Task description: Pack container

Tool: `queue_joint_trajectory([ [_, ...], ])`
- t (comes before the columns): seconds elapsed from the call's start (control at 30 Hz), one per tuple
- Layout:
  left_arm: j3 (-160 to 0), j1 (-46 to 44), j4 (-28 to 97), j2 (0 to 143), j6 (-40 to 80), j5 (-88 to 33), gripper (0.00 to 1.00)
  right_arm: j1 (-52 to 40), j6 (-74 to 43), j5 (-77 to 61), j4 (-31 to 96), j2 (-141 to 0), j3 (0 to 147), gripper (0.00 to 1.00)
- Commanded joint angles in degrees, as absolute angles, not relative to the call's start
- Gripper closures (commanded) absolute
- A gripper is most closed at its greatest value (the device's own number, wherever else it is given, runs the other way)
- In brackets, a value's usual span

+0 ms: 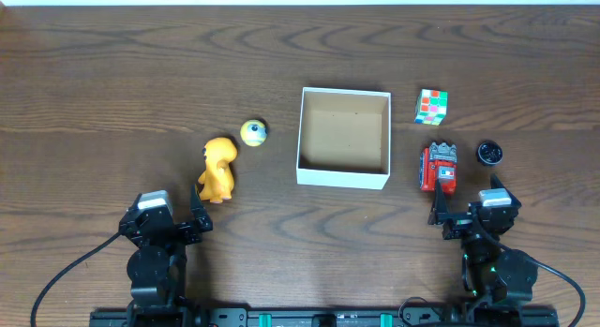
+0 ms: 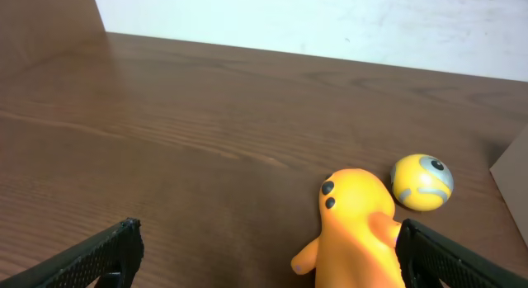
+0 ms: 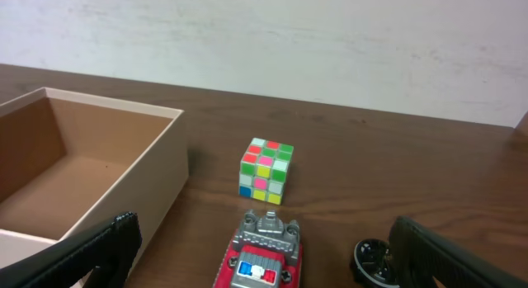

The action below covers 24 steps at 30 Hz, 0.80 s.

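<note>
The container [image 1: 302, 130], a square shallow box with white walls and a brown inside, sits mid-table with nothing in it; its corner shows in the right wrist view [image 3: 157, 168]. A yellow dinosaur toy [image 1: 217, 170] and a yellow ball [image 1: 253, 132] lie to its left, both in the left wrist view [image 2: 359, 230] [image 2: 421, 181]. A red fire truck [image 1: 438, 167] [image 3: 262, 255], a colour cube [image 1: 431, 106] [image 3: 265, 169] and a black round part [image 1: 489, 154] [image 3: 373, 260] lie to its right. My left gripper [image 1: 199, 219] [image 2: 264, 259] is open near the dinosaur. My right gripper [image 1: 469, 207] [image 3: 264, 251] is open in front of the truck.
The dark wooden table [image 1: 112, 93] runs to a white wall at the back. The table's front edge is out of view. Black cables trail from each arm at the bottom corners.
</note>
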State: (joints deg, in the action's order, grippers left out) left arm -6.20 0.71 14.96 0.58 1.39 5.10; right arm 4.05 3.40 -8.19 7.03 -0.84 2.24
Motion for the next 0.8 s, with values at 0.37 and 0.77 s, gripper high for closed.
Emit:
queue_joint_trajectory([
  [0.37, -4.7, 1.1, 15.1, 0.2, 0.4, 5.6, 0.02, 4.4, -0.2, -9.0, 4.6, -0.3, 3.0, 0.01],
  [0.77, -4.7, 1.1, 15.1, 0.2, 0.4, 5.6, 0.02, 4.4, -0.4, -6.0, 15.3, -20.1, 31.7, 0.01],
])
